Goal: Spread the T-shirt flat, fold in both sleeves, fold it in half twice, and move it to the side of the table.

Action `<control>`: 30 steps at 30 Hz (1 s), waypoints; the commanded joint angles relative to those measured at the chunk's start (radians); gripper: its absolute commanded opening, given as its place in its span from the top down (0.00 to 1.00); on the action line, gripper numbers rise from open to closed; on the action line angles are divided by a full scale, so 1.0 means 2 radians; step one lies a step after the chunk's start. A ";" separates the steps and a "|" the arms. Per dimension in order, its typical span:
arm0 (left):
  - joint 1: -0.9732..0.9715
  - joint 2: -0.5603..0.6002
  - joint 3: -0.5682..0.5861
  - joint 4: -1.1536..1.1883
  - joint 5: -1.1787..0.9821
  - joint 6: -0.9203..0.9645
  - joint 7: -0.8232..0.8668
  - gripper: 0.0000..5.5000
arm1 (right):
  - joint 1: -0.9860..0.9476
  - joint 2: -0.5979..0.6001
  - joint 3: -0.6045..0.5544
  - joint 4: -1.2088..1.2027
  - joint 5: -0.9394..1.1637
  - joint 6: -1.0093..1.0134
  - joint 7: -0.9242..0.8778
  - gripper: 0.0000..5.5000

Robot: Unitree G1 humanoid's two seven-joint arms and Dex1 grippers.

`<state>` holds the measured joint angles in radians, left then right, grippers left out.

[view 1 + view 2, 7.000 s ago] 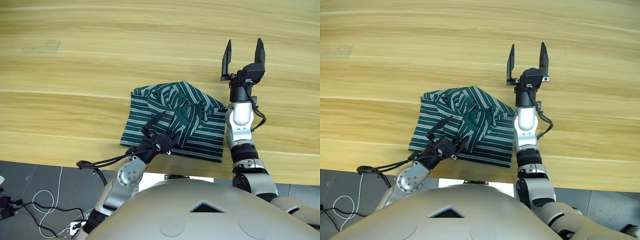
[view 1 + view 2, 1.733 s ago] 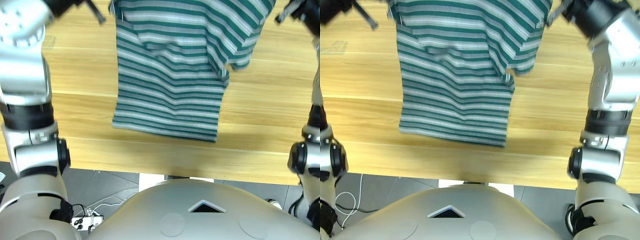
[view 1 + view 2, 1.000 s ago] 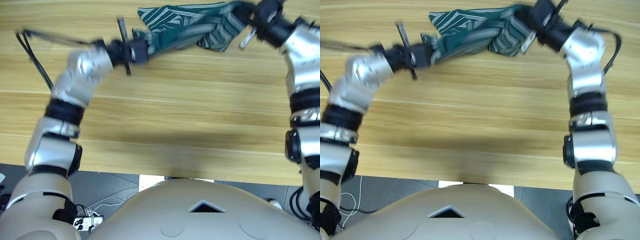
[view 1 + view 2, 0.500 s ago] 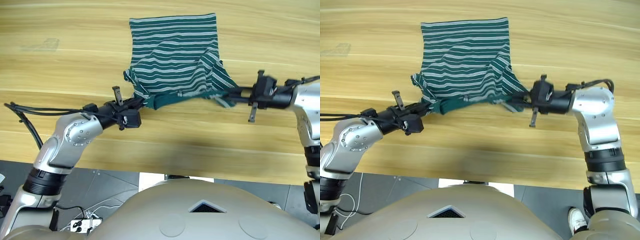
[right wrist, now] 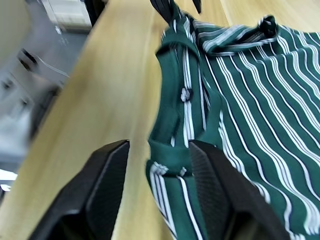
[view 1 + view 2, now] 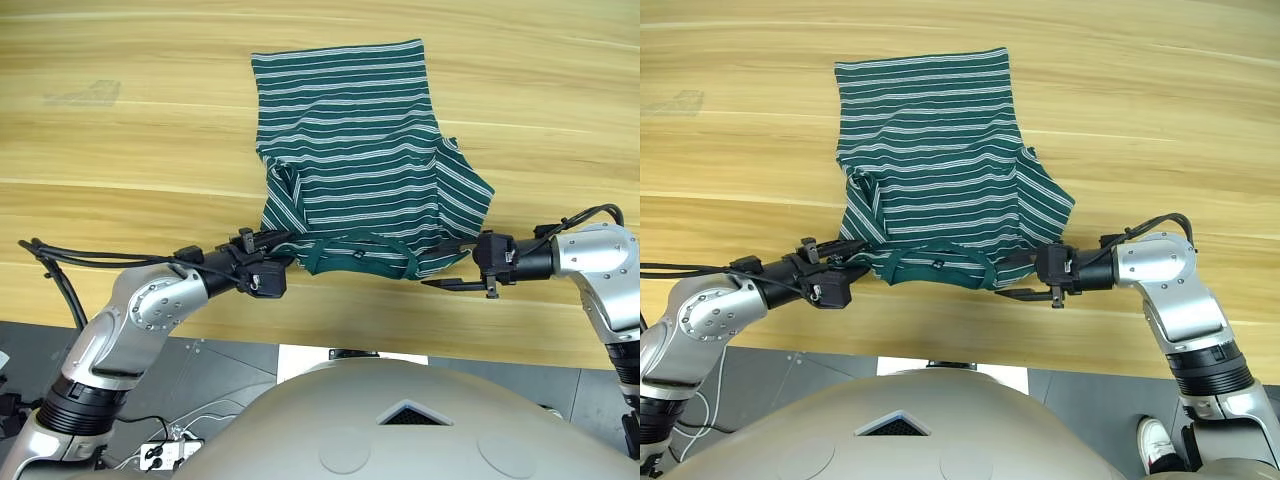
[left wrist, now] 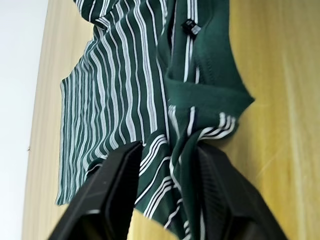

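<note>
On the wooden table [image 6: 120,150], grey floor [image 6: 30,350] past the near edge: striped shirt [image 6: 350,140] lying mostly flat, hem far, collar near, one sleeve bunched. Both arms low along that near edge, left gripper [image 6: 278,243] and right gripper [image 6: 440,266] each clamped on a shoulder beside the collar.
</note>
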<state>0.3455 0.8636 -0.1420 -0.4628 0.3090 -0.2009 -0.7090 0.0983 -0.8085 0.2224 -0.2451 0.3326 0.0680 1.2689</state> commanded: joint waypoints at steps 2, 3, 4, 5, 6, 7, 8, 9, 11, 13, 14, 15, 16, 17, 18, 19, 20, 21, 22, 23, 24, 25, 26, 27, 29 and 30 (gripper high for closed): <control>0.026 0.006 0.067 -0.047 -0.151 0.020 -0.043 0.50 | 0.001 -0.002 -0.023 -0.021 0.049 0.035 0.006 0.41; 0.032 0.005 0.085 -0.058 -0.210 0.028 -0.059 0.47 | 0.000 0.001 -0.028 -0.023 0.063 0.044 0.007 0.39; 0.034 0.001 0.101 -0.065 -0.262 0.035 -0.069 0.44 | -0.002 0.005 -0.034 -0.022 0.077 0.052 0.007 0.37; 0.031 -0.006 0.113 -0.068 -0.296 0.041 -0.071 0.41 | -0.006 0.009 -0.041 -0.020 0.089 0.057 0.006 0.37; 0.013 -0.024 0.116 -0.063 -0.292 0.049 -0.047 0.39 | -0.017 0.022 -0.051 -0.010 0.092 0.056 -0.011 0.37; -0.006 -0.040 0.114 -0.055 -0.269 0.054 -0.020 0.37 | -0.028 0.034 -0.060 0.000 0.089 0.049 -0.029 0.37; -0.028 -0.058 0.107 -0.040 -0.230 0.063 0.015 0.34 | -0.044 0.051 -0.067 0.019 0.068 0.037 -0.062 0.37; -0.043 -0.073 0.099 -0.028 -0.203 0.069 0.039 0.31 | -0.057 0.064 -0.071 0.038 0.041 0.018 -0.091 0.37; -0.046 -0.087 0.080 -0.017 -0.170 0.067 0.056 0.26 | -0.073 0.076 -0.073 0.066 0.004 -0.004 -0.125 0.37; -0.043 -0.090 0.064 -0.002 -0.126 0.053 0.067 0.21 | -0.083 0.077 -0.072 0.096 -0.043 -0.044 -0.153 0.37; -0.048 -0.093 0.054 0.013 -0.097 0.047 0.079 0.18 | -0.094 0.081 -0.067 0.121 -0.078 -0.074 -0.178 0.37; -0.054 -0.100 0.042 0.026 -0.075 0.043 0.089 0.15 | -0.108 0.088 -0.060 0.147 -0.114 -0.103 -0.205 0.37; -0.061 -0.110 0.025 0.036 -0.057 0.039 0.097 0.13 | -0.121 0.097 -0.051 0.173 -0.150 -0.133 -0.235 0.37; -0.066 -0.119 0.008 0.045 -0.042 0.034 0.103 0.10 | -0.136 0.108 -0.041 0.197 -0.179 -0.160 -0.259 0.37; -0.076 -0.126 -0.011 0.059 -0.015 0.026 0.112 0.07 | -0.152 0.122 -0.034 0.216 -0.198 -0.180 -0.280 0.37; -0.087 -0.131 -0.027 0.074 0.012 0.019 0.121 0.05 | -0.168 0.136 -0.029 0.232 -0.210 -0.196 -0.297 0.37; -0.103 -0.133 -0.041 0.093 0.047 0.014 0.134 0.02 | -0.190 0.149 -0.026 0.249 -0.221 -0.209 -0.315 0.37; -0.119 -0.136 -0.055 0.113 0.080 0.009 0.146 0.02 | -0.218 0.163 -0.026 0.270 -0.231 -0.220 -0.337 0.37; -0.129 -0.138 -0.067 0.126 0.101 0.004 0.153 0.02 | -0.245 0.175 -0.027 0.293 -0.238 -0.229 -0.355 0.37; -0.134 -0.146 -0.081 0.130 0.114 -0.001 0.155 0.02 | -0.278 0.191 -0.035 0.327 -0.244 -0.234 -0.386 0.37; -0.134 -0.153 -0.097 0.128 0.117 -0.007 0.151 0.02 | -0.309 0.202 -0.041 0.364 -0.250 -0.241 -0.413 0.37; -0.132 -0.159 -0.110 0.127 0.118 -0.011 0.147 0.02 | -0.337 0.212 -0.046 0.402 -0.253 -0.248 -0.438 0.37; -0.131 -0.163 -0.121 0.129 0.118 -0.015 0.143 0.02 | -0.358 0.217 -0.046 0.436 -0.259 -0.255 -0.457 0.37; -0.129 -0.163 -0.128 0.134 0.119 -0.018 0.140 0.02 | -0.380 0.220 -0.040 0.475 -0.271 -0.263 -0.470 0.37; -0.128 -0.159 -0.133 0.145 0.125 -0.024 0.140 0.02 | -0.431 0.227 -0.018 0.569 -0.298 -0.264 -0.479 0.37; -0.127 -0.156 -0.134 0.146 0.126 -0.025 0.138 0.02 | -0.462 0.229 -0.007 0.622 -0.315 -0.254 -0.487 0.37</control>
<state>0.0898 0.5351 -0.4074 -0.1840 0.5476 -0.2432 -0.4215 -0.7306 -0.3606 0.1728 0.8471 -0.2429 -0.4637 0.3158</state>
